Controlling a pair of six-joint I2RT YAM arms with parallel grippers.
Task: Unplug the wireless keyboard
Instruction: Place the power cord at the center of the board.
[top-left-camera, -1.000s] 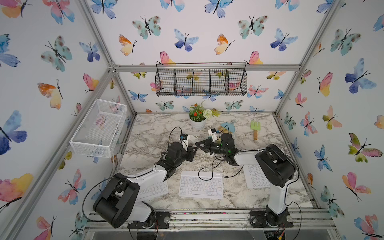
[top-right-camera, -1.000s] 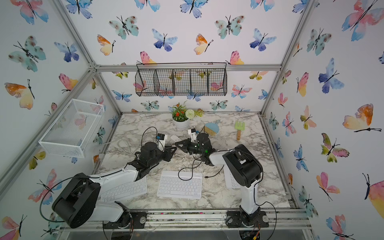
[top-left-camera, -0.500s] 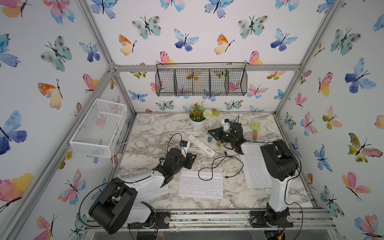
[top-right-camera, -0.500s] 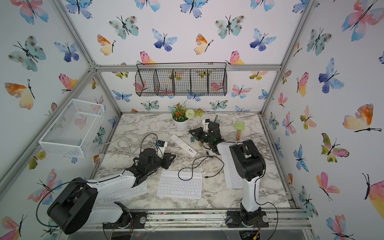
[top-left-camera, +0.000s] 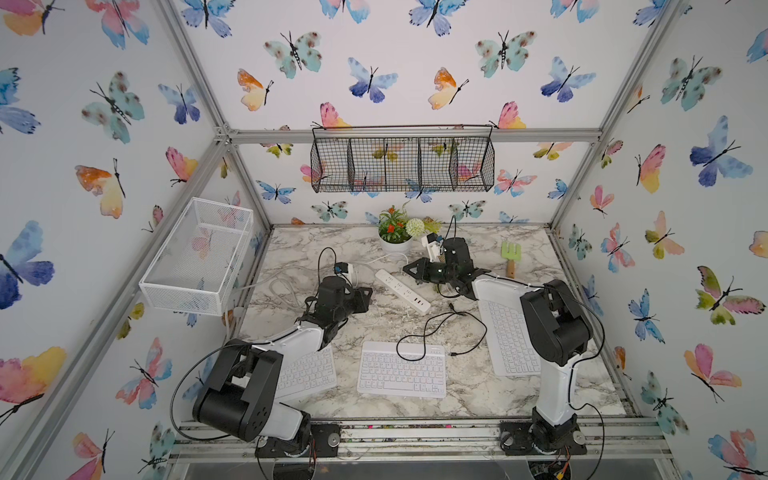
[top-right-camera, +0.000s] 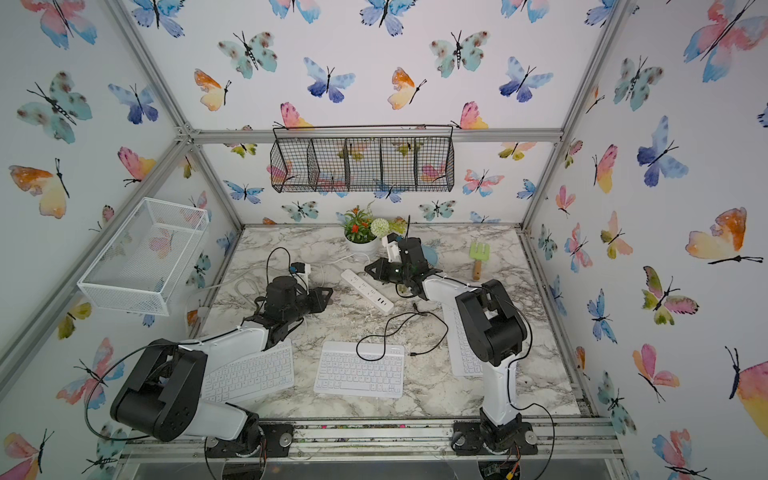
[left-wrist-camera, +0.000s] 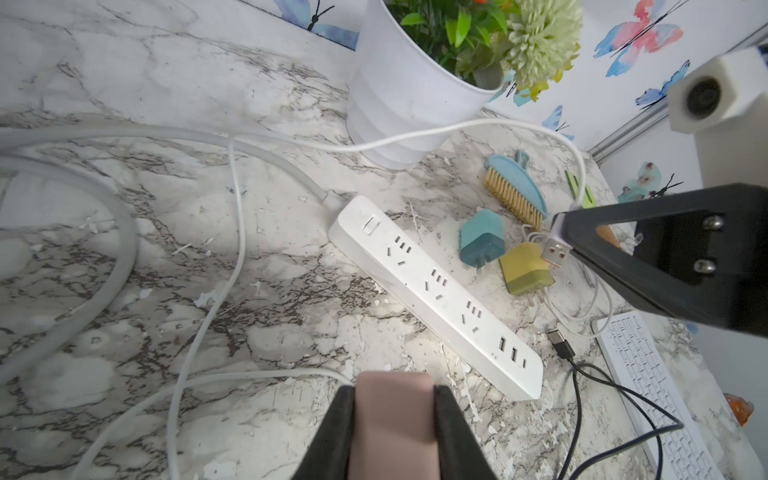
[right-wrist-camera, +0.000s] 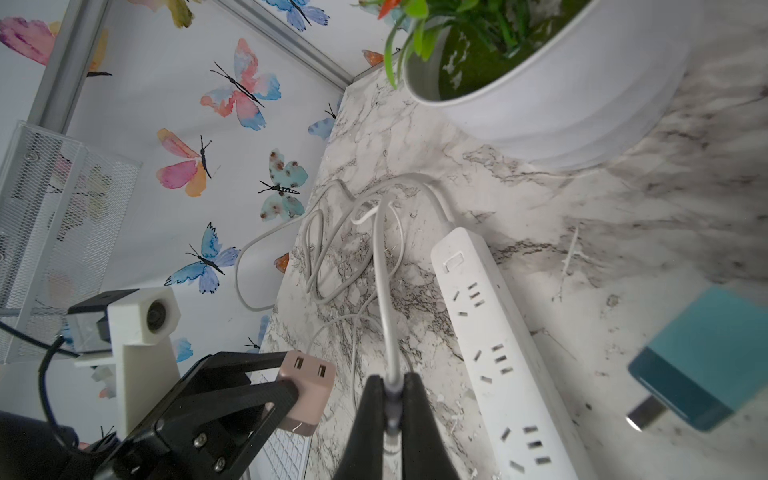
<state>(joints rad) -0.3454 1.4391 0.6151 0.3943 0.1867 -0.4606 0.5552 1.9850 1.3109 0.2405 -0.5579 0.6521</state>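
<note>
Three white keyboards (top-left-camera: 401, 370) lie on the near half of the counter (top-left-camera: 469, 399). The wireless keyboard (top-left-camera: 309, 372) is the leftmost: slim, rectangular, angled, partly under the left arm, its key tints too faint to confirm. The left claw (left-wrist-camera: 392, 395) pinches a pink adapter (left-wrist-camera: 390, 432). The right claw (right-wrist-camera: 390, 384) pinches a white cable (right-wrist-camera: 384, 291) behind its bare USB plug (left-wrist-camera: 555, 253). The counter is marble-patterned and flaking. Butterfly wallpaper (top-left-camera: 365, 83) covers the walls.

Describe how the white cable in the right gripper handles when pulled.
Probably floppy: the white cable curves in slack loops over the table. Likely light, being thin. Pinched in the right gripper, its length would probably trail.
</note>
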